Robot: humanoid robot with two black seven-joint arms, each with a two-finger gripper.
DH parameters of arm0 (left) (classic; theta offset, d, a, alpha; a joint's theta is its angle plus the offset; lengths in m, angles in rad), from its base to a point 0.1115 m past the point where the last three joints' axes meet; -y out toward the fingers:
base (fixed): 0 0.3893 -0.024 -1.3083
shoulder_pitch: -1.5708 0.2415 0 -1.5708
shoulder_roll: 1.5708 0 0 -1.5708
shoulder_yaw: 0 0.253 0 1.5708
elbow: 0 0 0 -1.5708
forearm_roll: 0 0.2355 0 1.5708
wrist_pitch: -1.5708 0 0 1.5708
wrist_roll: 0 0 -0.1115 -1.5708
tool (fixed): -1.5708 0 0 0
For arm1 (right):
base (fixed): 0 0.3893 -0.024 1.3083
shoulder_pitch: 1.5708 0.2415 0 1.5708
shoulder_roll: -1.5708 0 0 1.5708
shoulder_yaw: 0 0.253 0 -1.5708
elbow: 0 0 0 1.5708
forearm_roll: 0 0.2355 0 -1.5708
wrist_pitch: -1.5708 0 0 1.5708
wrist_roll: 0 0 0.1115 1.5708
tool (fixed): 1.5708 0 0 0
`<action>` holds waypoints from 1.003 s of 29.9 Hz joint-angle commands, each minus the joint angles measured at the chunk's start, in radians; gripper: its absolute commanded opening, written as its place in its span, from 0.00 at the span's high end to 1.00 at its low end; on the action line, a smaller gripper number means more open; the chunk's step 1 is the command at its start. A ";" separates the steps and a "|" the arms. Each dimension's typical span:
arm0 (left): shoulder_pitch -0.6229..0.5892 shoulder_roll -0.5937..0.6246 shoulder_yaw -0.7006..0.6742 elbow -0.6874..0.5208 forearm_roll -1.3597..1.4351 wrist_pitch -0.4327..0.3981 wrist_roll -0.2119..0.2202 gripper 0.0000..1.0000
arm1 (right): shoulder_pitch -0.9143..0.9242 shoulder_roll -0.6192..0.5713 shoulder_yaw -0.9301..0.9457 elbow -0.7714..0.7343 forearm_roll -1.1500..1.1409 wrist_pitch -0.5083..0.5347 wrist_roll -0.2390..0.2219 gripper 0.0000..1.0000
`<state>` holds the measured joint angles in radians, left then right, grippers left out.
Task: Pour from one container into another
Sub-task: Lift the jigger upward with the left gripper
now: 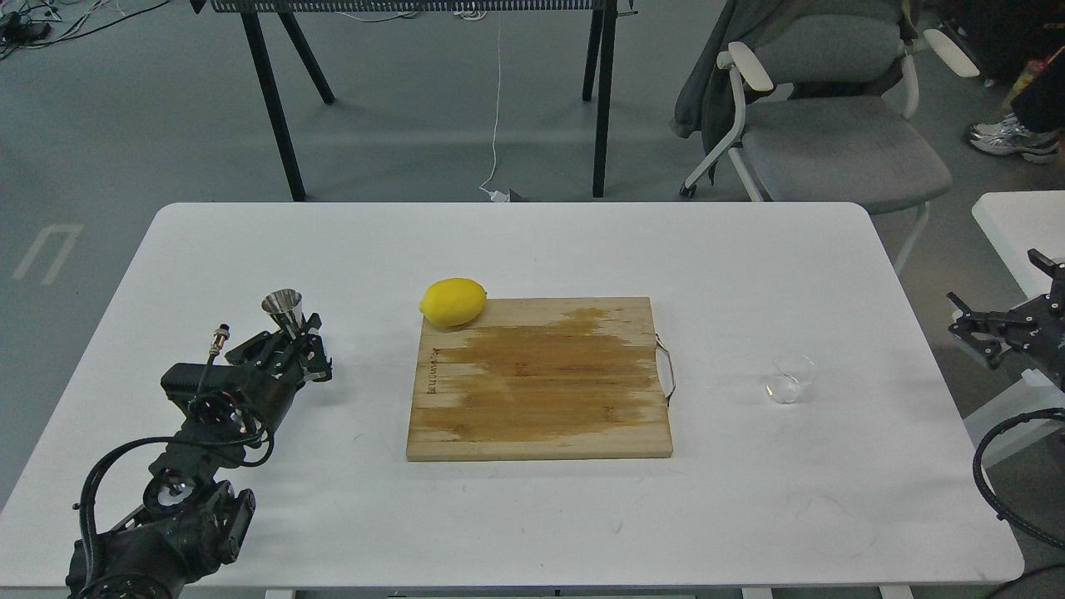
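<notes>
The steel hourglass jigger stands out above my left gripper at the table's left side. The gripper's fingers are drawn in around the jigger's lower cone and hide it. The tiny clear glass cup sits upright on the white table, to the right of the cutting board. My right gripper hangs past the table's right edge, well apart from the cup, with its fingers spread and nothing between them.
A wooden cutting board with a metal handle lies mid-table, and a yellow lemon rests at its far left corner. A grey chair stands behind the table, with a second white table at the right.
</notes>
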<state>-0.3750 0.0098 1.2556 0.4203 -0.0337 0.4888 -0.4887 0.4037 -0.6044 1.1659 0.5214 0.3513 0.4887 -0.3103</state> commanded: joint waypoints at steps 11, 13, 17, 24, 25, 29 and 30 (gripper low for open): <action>-0.251 -0.010 0.063 0.282 -0.008 0.000 0.000 0.95 | 0.003 0.000 0.001 0.000 0.000 0.000 -0.001 0.00; -0.271 -0.010 0.135 0.281 -0.014 0.000 0.000 0.95 | 0.003 0.000 0.001 -0.001 0.000 0.000 -0.001 0.00; -0.266 -0.010 0.175 0.281 -0.014 0.000 0.000 0.94 | 0.001 0.002 0.000 0.000 0.000 0.000 -0.001 0.01; -0.272 -0.010 0.186 0.310 -0.230 -0.206 0.000 0.94 | 0.001 0.002 0.000 -0.008 -0.001 0.000 -0.001 0.00; -0.272 -0.010 0.183 0.340 -0.262 -0.270 0.000 0.94 | 0.001 0.002 0.000 -0.008 -0.002 0.000 0.000 0.00; -0.259 -0.010 0.188 0.507 -0.310 -0.453 0.000 0.93 | 0.003 0.000 0.000 -0.017 -0.002 0.000 -0.001 0.00; -0.259 -0.010 0.189 0.537 -0.311 -0.485 0.000 0.93 | 0.003 0.000 0.000 -0.020 -0.002 0.000 -0.001 0.00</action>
<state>-0.6388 0.0001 1.4391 0.8613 -0.3264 0.1103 -0.4880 0.4049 -0.6030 1.1658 0.5105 0.3499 0.4887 -0.3114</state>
